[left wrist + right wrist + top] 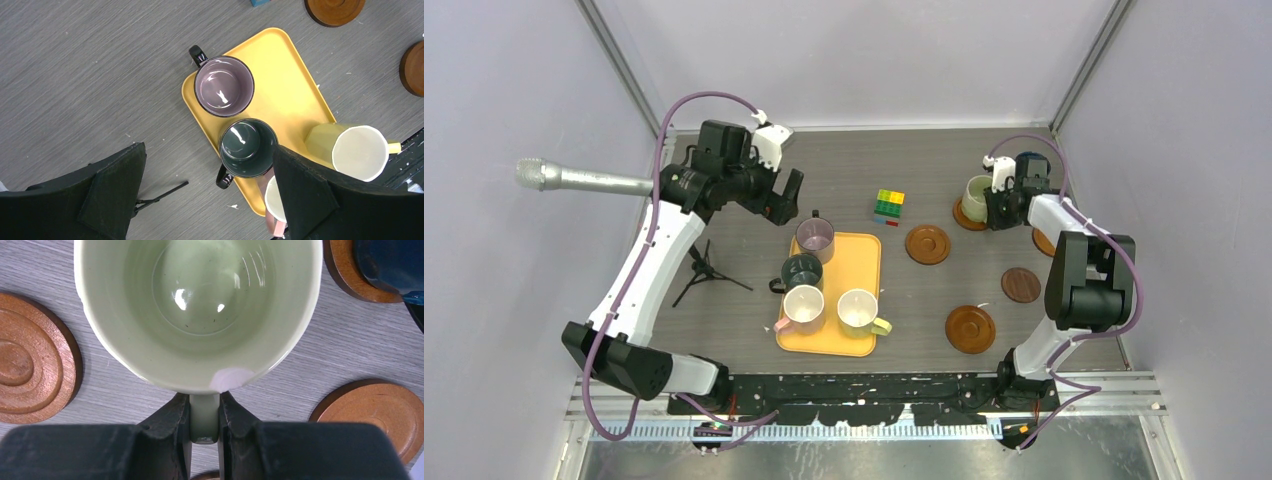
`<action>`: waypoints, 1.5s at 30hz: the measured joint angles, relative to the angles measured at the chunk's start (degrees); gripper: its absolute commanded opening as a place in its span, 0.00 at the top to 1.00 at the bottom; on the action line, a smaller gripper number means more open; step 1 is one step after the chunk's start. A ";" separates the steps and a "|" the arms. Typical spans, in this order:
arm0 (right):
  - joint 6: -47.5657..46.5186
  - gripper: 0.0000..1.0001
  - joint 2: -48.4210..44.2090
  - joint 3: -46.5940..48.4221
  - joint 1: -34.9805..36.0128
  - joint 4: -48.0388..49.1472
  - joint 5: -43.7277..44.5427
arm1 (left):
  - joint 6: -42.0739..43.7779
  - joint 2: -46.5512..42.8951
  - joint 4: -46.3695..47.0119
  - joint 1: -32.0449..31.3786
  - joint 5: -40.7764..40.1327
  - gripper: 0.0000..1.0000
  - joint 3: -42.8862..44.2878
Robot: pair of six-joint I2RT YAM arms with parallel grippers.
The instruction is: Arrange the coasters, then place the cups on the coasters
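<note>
Near coaster: a round brown wooden disc with a raised rim (970, 329) lies bare close to the right arm's base.
Tray: a yellow-orange rectangular tray (864, 250) carries four mugs. The pale yellow ceramic mug (859, 310) and the pink-cream mug (804, 308) stand at its near end. The dark green mug (802, 271) and the mauve mug (815, 237) stand behind them, close together.
Dark coaster: a darker, flatter wooden disc (1021, 285) lies bare beside the right arm.
Middle coaster: another rimmed brown disc (927, 244) lies bare between the tray and the right claw.
Cube: a multicoloured cube (888, 207) sits beyond the tray and has no part in the task.
Left claw: the left gripper (782, 200) has its jaws wide apart and holds nothing. It hangs just past the mauve mug.
Right claw: the right gripper (204, 407) is pinched on the handle of the light green mug (200, 305). The mug is over a far-right coaster (964, 218), but it cannot be told whether it is seated or just above.
Far mug: the navy blue mug (1030, 165) stands on its own coaster just beside.
Risk, right: held only by the handle, the mug could tilt and land on the raised rim, rocking when let go. Backing out could clip the navy mug.
Risk, left: the tray mugs are crowded, so a wide finger may shove a neighbour.
</note>
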 measured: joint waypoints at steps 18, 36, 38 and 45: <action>0.42 0.25 -6.62 -3.65 -0.35 -1.62 -0.28 | 0.00 0.00 -0.42 0.00 -0.09 0.00 -0.44; -0.81 0.23 -14.82 9.11 -0.04 -19.67 -3.82 | -10.75 15.54 -1.14 1.33 5.07 0.06 1.11; -0.59 0.23 -14.91 9.84 0.20 -20.35 -3.82 | -12.79 19.06 0.46 1.29 4.98 0.06 2.01; 0.28 0.23 -16.63 10.21 0.76 -22.91 -3.82 | -17.31 28.41 4.81 0.76 4.33 0.06 4.74</action>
